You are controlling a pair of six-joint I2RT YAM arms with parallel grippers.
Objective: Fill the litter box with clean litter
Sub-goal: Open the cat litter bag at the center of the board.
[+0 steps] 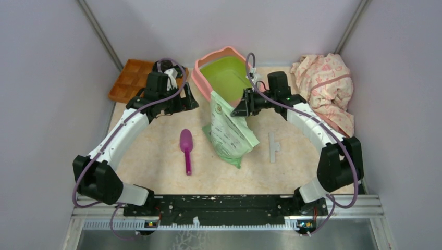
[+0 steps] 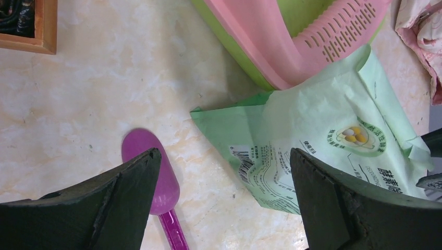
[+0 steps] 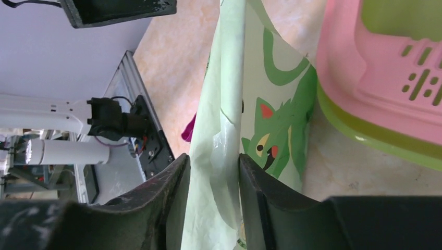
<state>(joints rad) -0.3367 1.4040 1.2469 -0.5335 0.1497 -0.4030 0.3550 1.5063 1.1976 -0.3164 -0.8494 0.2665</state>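
Observation:
The litter box (image 1: pixel 199 77), a lime green basin with a pink rim, stands at the back centre; its basin looks bare and no litter shows. A pale green printed bag (image 1: pixel 229 133) leans with its top against the box's near end (image 2: pixel 260 36). My right gripper (image 1: pixel 241 107) is at the bag's upper right edge. In the right wrist view the bag's film (image 3: pixel 229 104) fills the gap between the right gripper's (image 3: pixel 213 156) fingers, touching both, beside the box (image 3: pixel 365 78). My left gripper (image 1: pixel 188 99) hangs wide open (image 2: pixel 224 152) over bare table, left of the bag (image 2: pixel 333 130).
A purple scoop (image 1: pixel 186 146) lies left of the bag, under the left finger (image 2: pixel 151 166). An orange-brown wooden tray (image 1: pixel 130 78) sits back left. A pink patterned cloth (image 1: pixel 326 88) is heaped back right. A small grey bracket (image 1: pixel 273 147) lies right of the bag.

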